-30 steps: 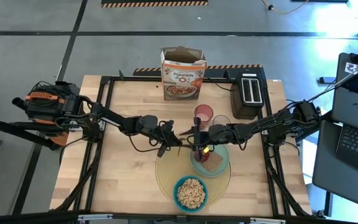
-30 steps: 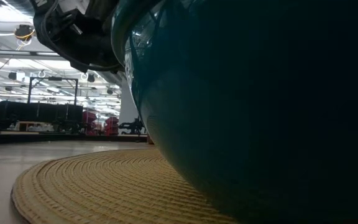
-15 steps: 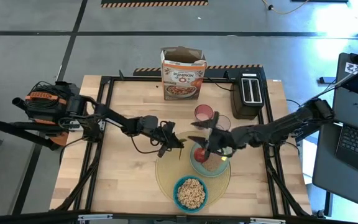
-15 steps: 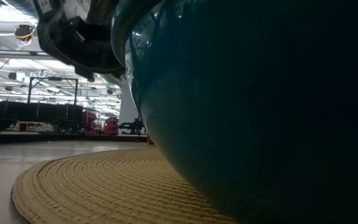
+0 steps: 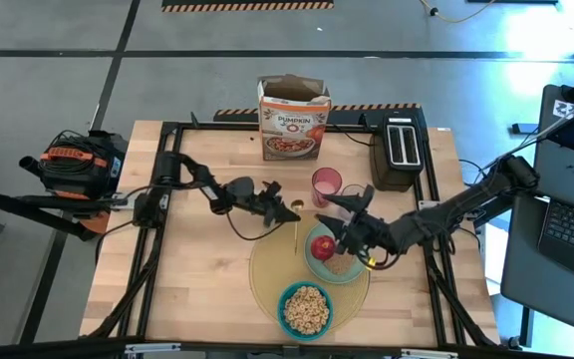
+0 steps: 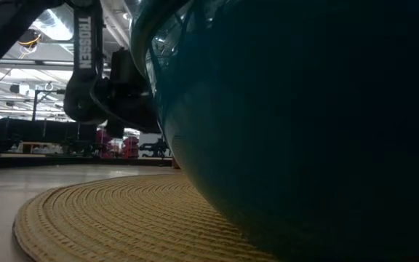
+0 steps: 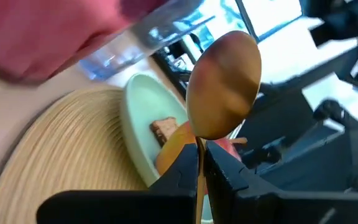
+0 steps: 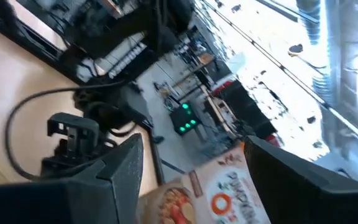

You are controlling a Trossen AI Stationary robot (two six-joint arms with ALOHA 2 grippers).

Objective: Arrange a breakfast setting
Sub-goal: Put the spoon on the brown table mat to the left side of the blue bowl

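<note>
- The floor (image 5: pixel 68 60) around the table is smooth grey concrete, crossed by dark seams.
- Yellow-and-black hazard tape (image 5: pixel 247 6) marks the floor at the far edge.
- A laptop (image 5: pixel 573 231) sits open on a grey stand at one side of the table.
- Seen level across the table, a big hall opens out, with bright ceiling lights (image 6: pixel 57 25) and dark racking (image 6: pixel 42 131) far back.

Left hand (image 5: pixel 285 206) pinched closed mid-table; right hand (image 5: pixel 339 221) spread apart nearby.
</note>
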